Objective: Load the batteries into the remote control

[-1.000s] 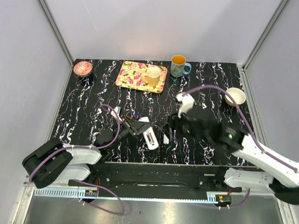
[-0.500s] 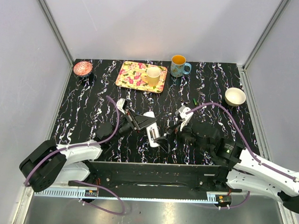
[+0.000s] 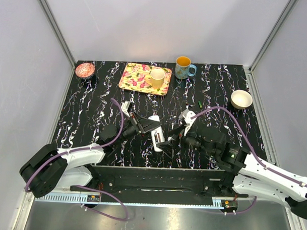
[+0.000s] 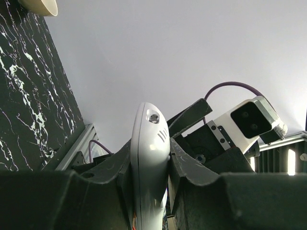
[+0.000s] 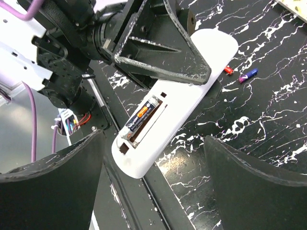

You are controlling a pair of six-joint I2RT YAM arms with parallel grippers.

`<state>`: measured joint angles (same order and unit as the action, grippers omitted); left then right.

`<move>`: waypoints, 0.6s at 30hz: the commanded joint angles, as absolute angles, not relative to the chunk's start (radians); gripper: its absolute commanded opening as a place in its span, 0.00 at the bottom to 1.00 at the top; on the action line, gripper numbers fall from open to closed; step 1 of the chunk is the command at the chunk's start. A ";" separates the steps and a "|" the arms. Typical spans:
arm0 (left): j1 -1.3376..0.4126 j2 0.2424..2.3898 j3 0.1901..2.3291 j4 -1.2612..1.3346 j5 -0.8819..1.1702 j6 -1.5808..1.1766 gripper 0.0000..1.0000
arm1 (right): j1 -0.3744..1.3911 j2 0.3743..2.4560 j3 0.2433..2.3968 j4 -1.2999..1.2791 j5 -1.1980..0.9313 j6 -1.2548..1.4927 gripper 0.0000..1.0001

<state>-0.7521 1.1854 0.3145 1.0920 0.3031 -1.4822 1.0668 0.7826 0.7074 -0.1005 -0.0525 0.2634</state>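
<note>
1. The right gripper (image 5: 153,136) is being held with its jaws wide apart and nothing between them, poised just above the near end of the remote (image 5: 187,100).
2. The left gripper (image 4: 149,165) is being kept clamped on the remote, its two fingers pressing the slim sides towards the far end, so the remote is being presented by the left arm, not lying free.
3. In the overhead view the remote is being held between the two arms, near the front edge of the worktop (image 5: 268,110). Its long axis runs from far to near, angling slightly towards the right arm.
4. The open recess is being turned upward, towards the right wrist camera, and it sits at the near end, the end closest to the right gripper.
5. An orange battery (image 5: 143,113) is lying in the recess, lengthwise along the remote. The slot beside it looks dark and, by judgement, unfilled.
6. Two loose batteries, a red battery (image 5: 229,70) and a blue-purple battery (image 5: 248,75), are lying on the worktop just beyond the remote's far end, close together.
7. The right arm is judged to be the free one for the next pick. The loose batteries lie away from its gripper, past the remote's rounded far tip.
</note>
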 commanded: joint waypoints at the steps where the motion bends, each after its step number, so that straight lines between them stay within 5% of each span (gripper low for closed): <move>1: -0.752 1.151 0.345 1.115 0.304 -1.483 0.00 | 1.066 0.813 0.730 -0.071 -0.087 0.229 0.93; 18: -0.773 1.141 0.330 1.134 0.298 -1.474 0.00 | 1.068 0.838 0.744 -0.097 -0.061 0.219 0.92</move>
<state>-0.7628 1.1656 0.3145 1.0847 0.3019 -1.4670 1.0668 0.8467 0.7082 -0.1097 -0.0715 0.2401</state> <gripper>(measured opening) 0.310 0.918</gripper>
